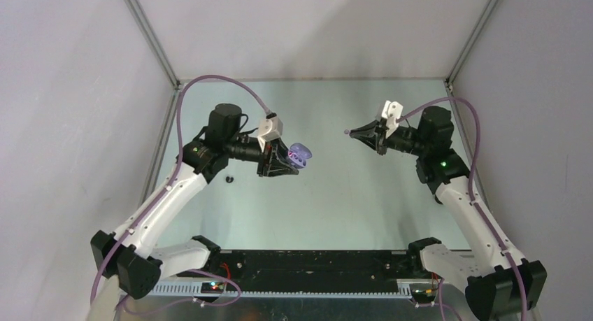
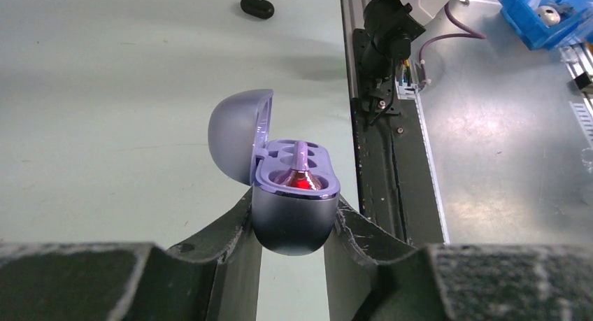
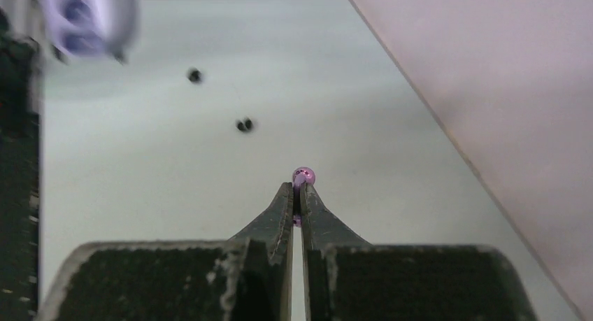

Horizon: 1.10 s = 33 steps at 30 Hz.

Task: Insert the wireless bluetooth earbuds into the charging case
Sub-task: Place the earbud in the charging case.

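Now: left tool (image 1: 285, 161) grips one case (image 2: 294, 226); right tool (image 3: 295, 195) pinches one purple earbud (image 3: 303, 175); two black earbuds (image 3: 244, 125) (image 3: 194, 75) loose.

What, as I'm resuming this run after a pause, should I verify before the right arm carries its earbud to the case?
1. The charging case clamped in the left tool: ok.
2. Its lid open: ok.
3. The purple earbud pinched in the right tool: ok.
4. A free slot in the charging case: cannot tell; one earbud seems seated.
5. The purple earbud lined up over the charging case: not ok, tools far apart.
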Motion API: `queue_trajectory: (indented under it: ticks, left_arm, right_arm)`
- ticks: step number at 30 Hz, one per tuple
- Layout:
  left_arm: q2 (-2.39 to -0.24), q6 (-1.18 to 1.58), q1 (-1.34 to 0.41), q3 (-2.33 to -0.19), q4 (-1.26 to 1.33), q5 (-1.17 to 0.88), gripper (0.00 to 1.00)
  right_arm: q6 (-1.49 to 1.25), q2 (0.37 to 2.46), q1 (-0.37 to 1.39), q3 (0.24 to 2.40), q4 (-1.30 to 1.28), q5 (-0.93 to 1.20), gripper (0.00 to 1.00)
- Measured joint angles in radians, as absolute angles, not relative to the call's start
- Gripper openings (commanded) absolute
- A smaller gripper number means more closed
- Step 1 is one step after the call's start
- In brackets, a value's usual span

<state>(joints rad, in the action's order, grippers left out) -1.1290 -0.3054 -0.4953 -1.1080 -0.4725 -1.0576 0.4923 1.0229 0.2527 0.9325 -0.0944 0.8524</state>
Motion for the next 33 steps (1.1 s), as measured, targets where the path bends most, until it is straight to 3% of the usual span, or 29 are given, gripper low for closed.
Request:
queue_trajectory:
  ticks: [16, 33]
  left_arm:
    - [-1.227, -0.181, -0.502, -1.138, -0.414, -1.071, 0.12]
    - [-1.233, -0.081, -0.502, -1.126, -0.311, -1.171, 0.12]
  right_arm:
    - [-0.301, 1.036, 0.314, 0.963, 0.41, 1.143, 0.07]
    - [-0.468, 1.119, 0.468, 0.915, 0.671, 1.183, 0.08]
